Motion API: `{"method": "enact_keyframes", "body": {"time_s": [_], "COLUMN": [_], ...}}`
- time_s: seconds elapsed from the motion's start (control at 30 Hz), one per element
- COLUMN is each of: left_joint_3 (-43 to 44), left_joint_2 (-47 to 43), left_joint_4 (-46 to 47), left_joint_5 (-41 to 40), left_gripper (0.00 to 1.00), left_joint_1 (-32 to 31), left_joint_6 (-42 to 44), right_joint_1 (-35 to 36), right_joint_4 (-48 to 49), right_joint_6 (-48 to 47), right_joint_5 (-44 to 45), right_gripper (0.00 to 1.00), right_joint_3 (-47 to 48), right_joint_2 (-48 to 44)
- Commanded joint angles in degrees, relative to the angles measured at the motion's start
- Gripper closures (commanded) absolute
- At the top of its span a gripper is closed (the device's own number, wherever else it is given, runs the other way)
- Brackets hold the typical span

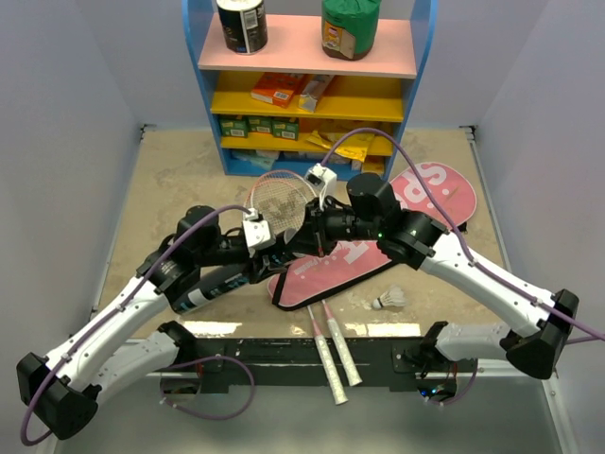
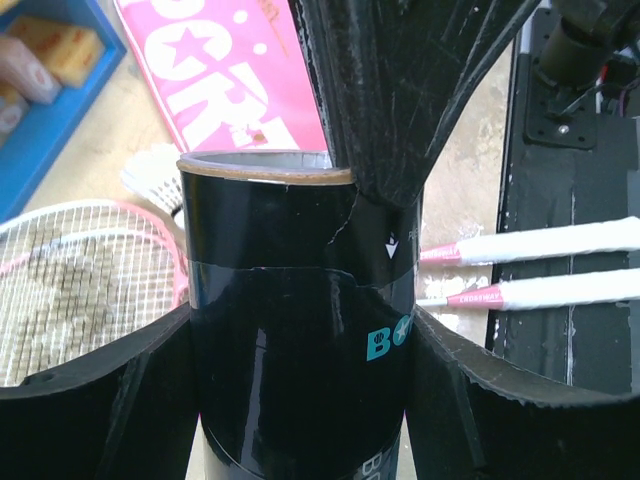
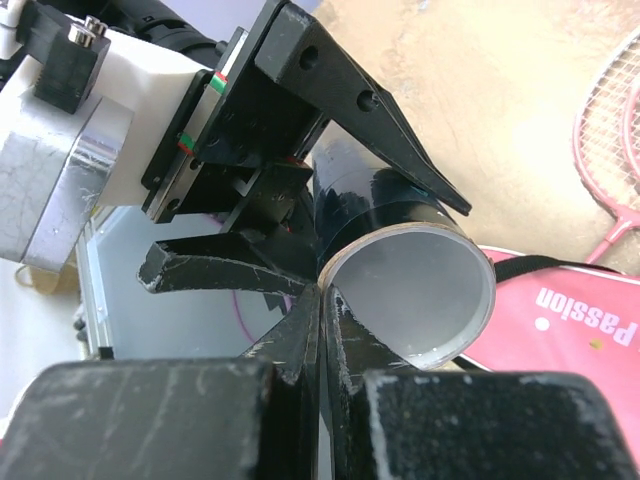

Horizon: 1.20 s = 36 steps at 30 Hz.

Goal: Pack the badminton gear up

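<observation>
My left gripper [image 2: 300, 340] is shut on the long black tube [image 2: 300, 300], held off the table with its open end [image 3: 420, 290] facing the right arm. My right gripper [image 3: 322, 300] is shut on the tube's rim, one finger inside and one outside. In the top view both grippers meet mid-table, the left [image 1: 274, 257] and the right [image 1: 304, 241]. The pink bag [image 1: 397, 227] lies flat under the right arm. Two pink rackets [image 1: 279, 199] lie under it, with their white handles [image 1: 336, 355] at the near edge. One white shuttlecock [image 1: 388, 300] lies beside the bag.
The blue-yellow shelf unit [image 1: 307, 85] stands at the back with boxes, packets and two tubs on top. A black base plate [image 1: 284, 359] runs along the near edge. Grey walls close in left and right.
</observation>
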Motion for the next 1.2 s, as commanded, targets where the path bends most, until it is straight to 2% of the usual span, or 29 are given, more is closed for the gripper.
{"method": "enact_keyframes", "body": {"time_s": [0.0, 0.6, 0.83, 0.87, 0.93, 1.17], "left_joint_3": [-0.28, -3.01, -2.92, -2.92, -2.92, -2.14], "left_joint_2": [-2.21, -5.73, -5.90, -5.90, -5.73, -5.55], "left_joint_4": [5.57, 7.15, 7.50, 7.58, 7.76, 7.94], "left_joint_5": [2.62, -0.98, -2.12, -2.47, -3.18, -7.66], "left_gripper": [1.00, 1.00, 1.00, 1.00, 1.00, 1.00], "left_joint_1": [-0.15, -0.06, -0.06, -0.15, -0.15, -0.15], "left_joint_6": [-0.61, -0.43, -1.31, -1.57, -2.01, -5.96], "right_joint_1": [-0.49, -6.82, -8.84, -9.89, -12.26, -31.06], "right_joint_4": [-5.33, -9.12, -12.36, -12.89, -13.51, -9.30], "right_joint_6": [-1.80, -2.95, -4.26, -4.61, -4.88, -2.60], "right_joint_5": [7.45, 9.04, 15.97, 19.64, 21.60, 28.44], "right_gripper": [1.00, 1.00, 1.00, 1.00, 1.00, 1.00], "right_joint_3": [2.82, 3.88, 4.41, 4.49, 3.97, -1.91], "right_joint_2": [-3.23, -7.19, -6.49, -6.14, -4.56, 0.71]}}
